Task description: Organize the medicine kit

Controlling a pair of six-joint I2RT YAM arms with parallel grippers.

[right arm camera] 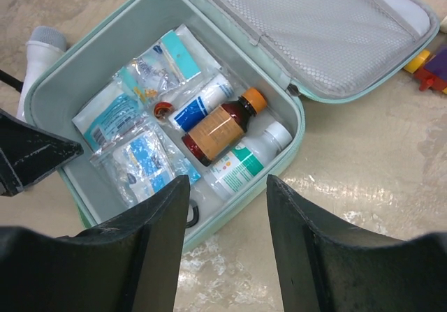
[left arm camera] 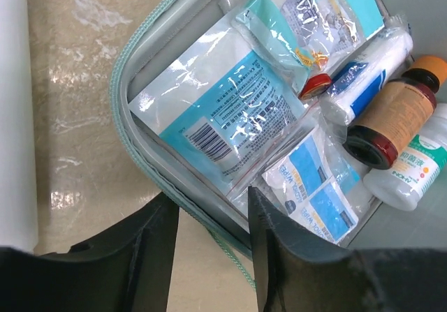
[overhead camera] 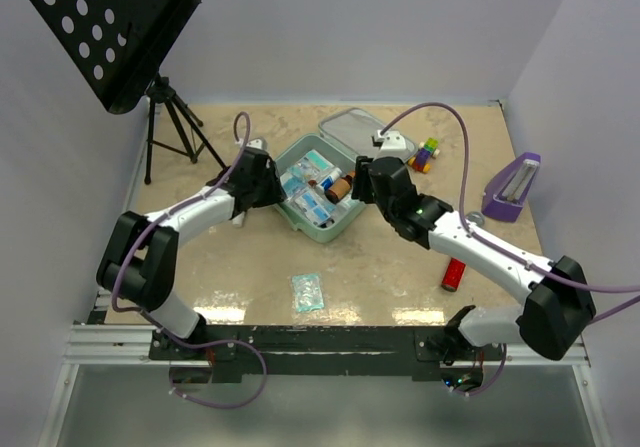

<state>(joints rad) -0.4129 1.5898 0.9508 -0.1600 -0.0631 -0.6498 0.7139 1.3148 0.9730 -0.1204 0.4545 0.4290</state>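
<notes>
The mint-green medicine kit (overhead camera: 322, 229) lies open in the middle of the table, its mesh-lined lid (overhead camera: 350, 127) folded back. It holds an amber bottle (right arm camera: 223, 127), a white bottle with a green label (right arm camera: 248, 162), a white and blue tube (right arm camera: 202, 102) and several blue-printed packets (left arm camera: 223, 116). My left gripper (overhead camera: 268, 182) is open at the kit's left side; its fingers (left arm camera: 276, 256) straddle the kit's wall (left arm camera: 140, 47). My right gripper (overhead camera: 360, 182) is open and empty, hovering over the kit's right rim (right arm camera: 297, 109).
A small clear blue packet (overhead camera: 307, 292) lies on the table near the front. A red item (overhead camera: 455, 274) lies at front right. A purple wedge (overhead camera: 512, 187) and coloured blocks (overhead camera: 428, 154) are at the right. A black music stand (overhead camera: 110, 27) stands back left.
</notes>
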